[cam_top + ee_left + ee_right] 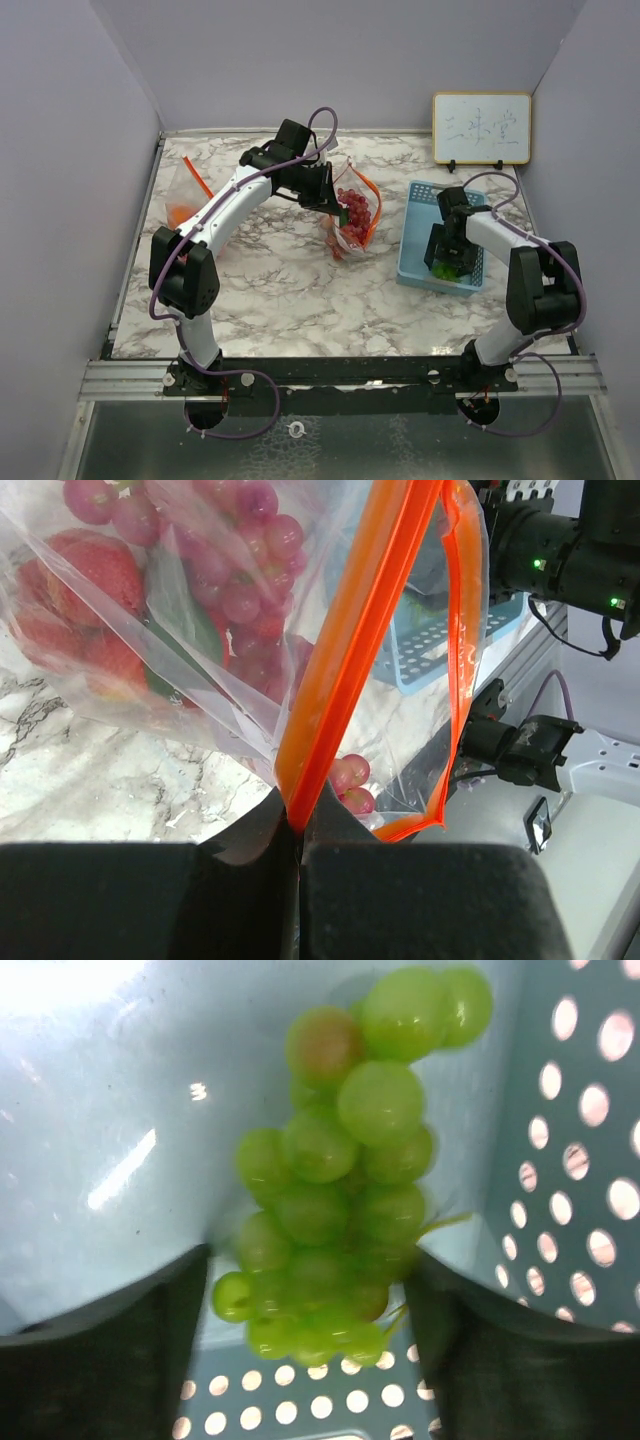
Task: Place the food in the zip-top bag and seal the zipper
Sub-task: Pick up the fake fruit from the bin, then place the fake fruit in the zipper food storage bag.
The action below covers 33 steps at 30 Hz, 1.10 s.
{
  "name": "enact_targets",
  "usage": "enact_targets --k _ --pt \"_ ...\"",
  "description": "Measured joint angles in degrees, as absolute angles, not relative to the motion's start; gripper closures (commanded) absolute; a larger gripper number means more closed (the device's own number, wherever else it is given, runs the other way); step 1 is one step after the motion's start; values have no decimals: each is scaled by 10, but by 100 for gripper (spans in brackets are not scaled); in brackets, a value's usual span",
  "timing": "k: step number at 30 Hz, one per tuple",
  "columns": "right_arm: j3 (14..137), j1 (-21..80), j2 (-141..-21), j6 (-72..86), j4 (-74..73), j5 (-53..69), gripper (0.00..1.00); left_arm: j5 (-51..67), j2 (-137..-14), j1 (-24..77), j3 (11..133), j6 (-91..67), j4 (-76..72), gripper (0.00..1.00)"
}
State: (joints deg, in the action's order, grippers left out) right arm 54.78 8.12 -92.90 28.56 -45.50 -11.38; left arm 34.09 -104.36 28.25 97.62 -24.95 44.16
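**A:** From above, where is the food?

**B:** Split in two. The clear plastic zip-top bag (pixel 352 215) with its orange zipper strip (pixel 374 212) sits mid-way across the white marble-patterned tabletop (pixel 280 290), with purple grapes (pixel 352 207) inside. The green grape bunch (pixel 450 271) lies in the light-blue perforated plastic basket (pixel 415 262) on the right.

**A:** And the hands?

**B:** The left hand (pixel 335 205) is at the bag's left edge. The right hand (pixel 443 258) reaches down into the basket (towards its near end). Bag and basket are near each other but apart, with bare marble between them and in front.

**A:** And the left wrist view?

**B:** The left hand is closed tight, the orange strip pinched between its black fingers (pixel 150 900). The strip runs upward from the pinch, and the bag's mouth gapes to its right. Red fruit (pixel 90 580) and purple grapes press against the film.

**A:** The right wrist?

**B:** The bunch is glossy yellow-green, with one grape blushed reddish, and it rests on the basket floor. The right hand's fingers stand wide apart, one on each side of the bunch and very close. I cannot tell whether they press it. The holed wall rises just to the right.
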Motion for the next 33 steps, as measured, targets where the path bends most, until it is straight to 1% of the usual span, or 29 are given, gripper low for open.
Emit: enact_targets --k 1,3,4,5,8,11,17,20,23,26,29,33 --pt "548 81 -928 281 -447 -116 58 341 -1044 283 976 -249 442 100" --pt "547 80 -928 277 -435 -116 73 341 -1044 282 976 -249 442 100" --pt "547 79 -927 272 -431 -114 79 341 -1044 282 976 -249 442 100" --pt "546 79 -924 270 -428 -111 84 341 -1044 282 976 -249 442 100" --pt "547 79 -902 256 -418 -90 94 341 -1044 281 976 -249 443 100" --pt "571 79 -856 245 -422 -44 97 341 -1044 281 980 -249 445 100" --pt "701 95 -773 242 -397 57 97 341 -1044 281 985 -261 437 100" --pt "761 124 -759 240 -355 130 97 341 -1044 281 985 -270 428 100" --pt "800 170 -771 244 -299 207 97 341 -1044 281 985 -280 417 100" --pt "806 214 -792 253 -249 248 97 341 -1044 281 985 -291 406 100" --pt "790 253 -820 268 -206 263 97 341 -1044 281 982 -300 393 100" --pt "737 263 -831 283 -193 260 97 342 -1044 281 977 -304 389 100"
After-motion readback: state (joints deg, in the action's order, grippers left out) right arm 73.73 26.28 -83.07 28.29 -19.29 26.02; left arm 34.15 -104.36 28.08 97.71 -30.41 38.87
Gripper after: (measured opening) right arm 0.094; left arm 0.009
